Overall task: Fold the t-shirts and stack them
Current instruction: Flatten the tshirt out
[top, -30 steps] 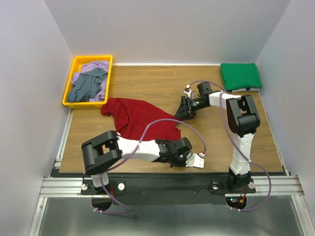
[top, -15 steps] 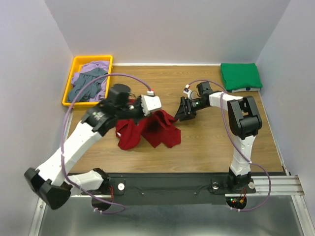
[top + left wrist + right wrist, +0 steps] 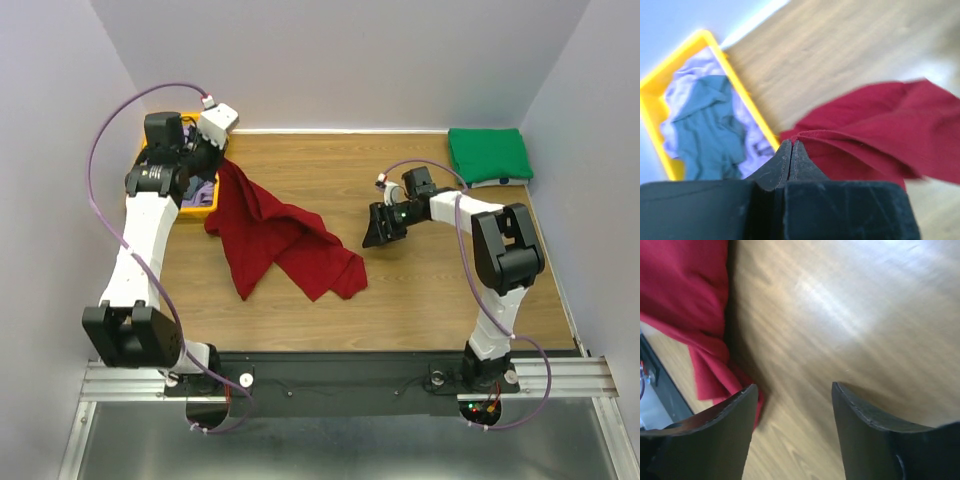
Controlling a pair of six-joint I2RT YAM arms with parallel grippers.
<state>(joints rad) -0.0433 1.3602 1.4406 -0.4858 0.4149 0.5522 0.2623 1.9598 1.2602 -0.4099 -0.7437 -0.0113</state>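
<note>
the left gripper (image 3: 791, 146) pinches a hem of the dark red t-shirt (image 3: 285, 240), holding it up by the yellow tray (image 3: 652, 85) while the rest lies on the table (image 3: 430, 290). the right gripper (image 3: 792, 390) stands wide and empty beside the cloth. from above the left arm (image 3: 140, 240) hides most of the tray; the wrist view shows a grey-blue t-shirt (image 3: 705, 125) over a lavender t-shirt (image 3: 747, 131). the green t-shirt (image 3: 487, 153) lies folded far right.

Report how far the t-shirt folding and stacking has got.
Done: the green t-shirt lies folded at the far right corner of the table. In hand: the left end effector is shut on an edge of the dark red t-shirt near the yellow tray, the rest crumpled on the table; the right end effector is open beside it. Left: folding it, plus the grey-blue t-shirt and lavender t-shirt crumpled in the tray, then stacking.
</note>
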